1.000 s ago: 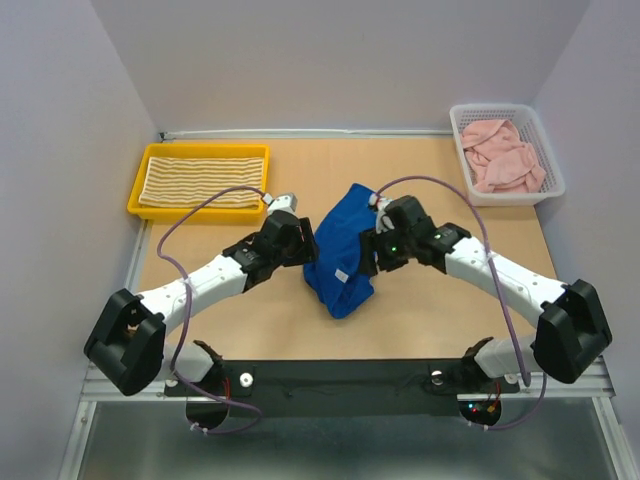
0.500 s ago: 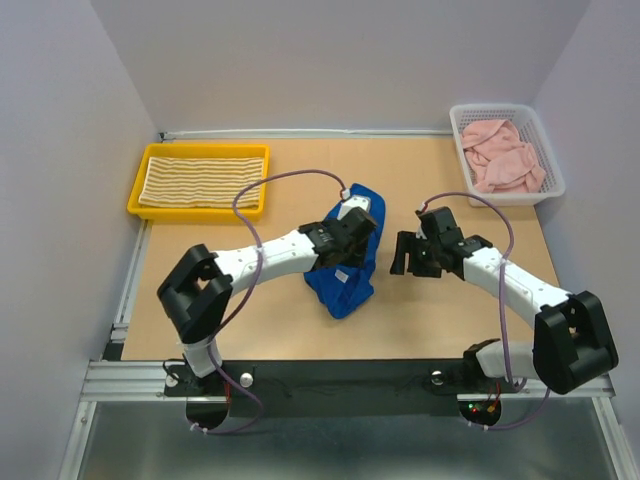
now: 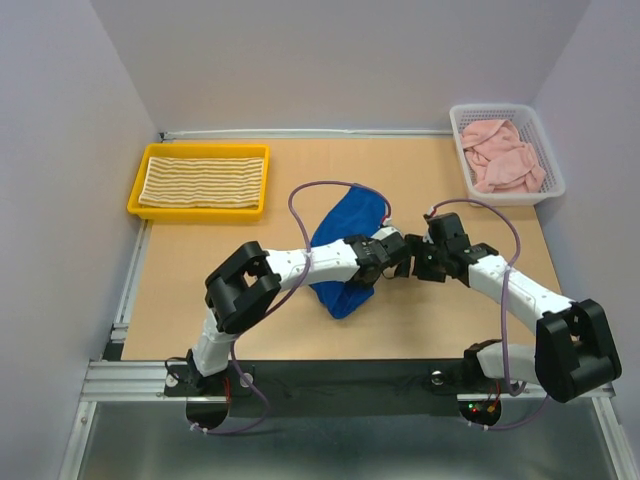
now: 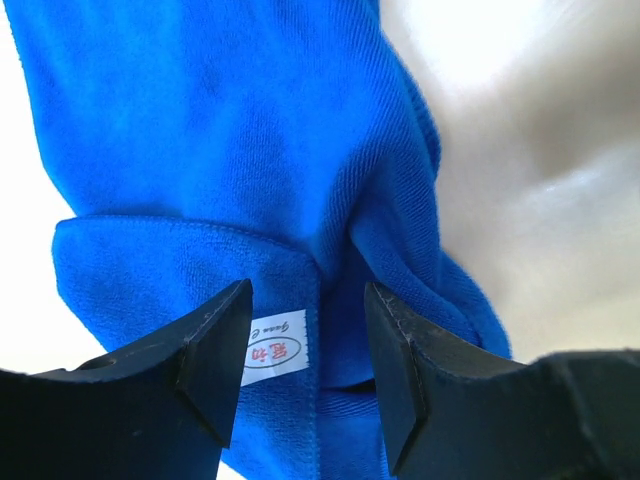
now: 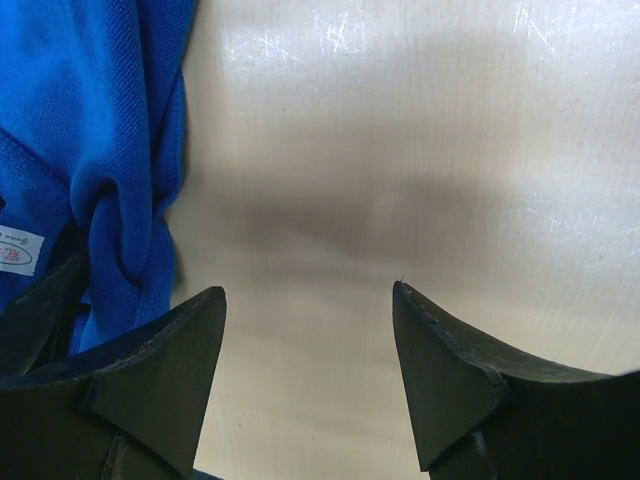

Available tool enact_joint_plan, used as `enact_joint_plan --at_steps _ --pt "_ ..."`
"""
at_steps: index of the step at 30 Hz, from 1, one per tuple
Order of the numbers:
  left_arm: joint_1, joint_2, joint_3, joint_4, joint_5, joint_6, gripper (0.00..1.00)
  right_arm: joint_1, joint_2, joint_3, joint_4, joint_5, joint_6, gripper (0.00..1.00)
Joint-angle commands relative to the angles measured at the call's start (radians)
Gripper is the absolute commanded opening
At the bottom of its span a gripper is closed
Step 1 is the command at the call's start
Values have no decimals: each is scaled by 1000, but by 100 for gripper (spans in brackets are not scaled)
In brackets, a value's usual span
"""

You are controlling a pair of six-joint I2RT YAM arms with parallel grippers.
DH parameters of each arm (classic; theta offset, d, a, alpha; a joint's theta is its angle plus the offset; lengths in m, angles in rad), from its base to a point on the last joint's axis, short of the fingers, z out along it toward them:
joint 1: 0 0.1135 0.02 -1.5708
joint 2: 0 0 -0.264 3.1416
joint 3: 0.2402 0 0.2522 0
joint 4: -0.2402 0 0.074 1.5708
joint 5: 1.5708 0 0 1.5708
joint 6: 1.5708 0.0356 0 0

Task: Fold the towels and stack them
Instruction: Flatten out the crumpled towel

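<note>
Three towels sit apart on the counter (image 3: 450,320). The striped towel (image 3: 200,180) lies flat in the yellow tray (image 3: 135,195) at the far left. The pink towel (image 3: 503,155) is crumpled in the white basket (image 3: 555,185) at the far right. The blue towel (image 3: 345,250) is bunched in a loose heap near the middle of the counter.

The left arm (image 3: 300,265) reaches across this heap. The left jaws stand moderately apart, low over the blue towel (image 4: 200,120) and gripping nothing. A folded edge and the small white label (image 4: 275,352) show in the gap between them.

The right arm (image 3: 510,285) meets the left one at the heap's right side. The right jaws are spread wide over bare counter and hold nothing. The twisted edge of the blue towel (image 5: 90,120) lies just beside their left finger.
</note>
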Motion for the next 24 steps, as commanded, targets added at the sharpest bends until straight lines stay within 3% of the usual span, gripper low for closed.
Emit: enact_joint_plan --at_steps 1,15,24 --pt "-12 20 69 -81 -99 58 59 -13 -30 -8 47 -14 6 73" --pt "-21 79 76 -69 -196 134 57 -24 -27 -21 56 -37 3 73" --pt "-9 45 92 -81 -283 73 32 -24 -36 -35 73 -97 3 72"
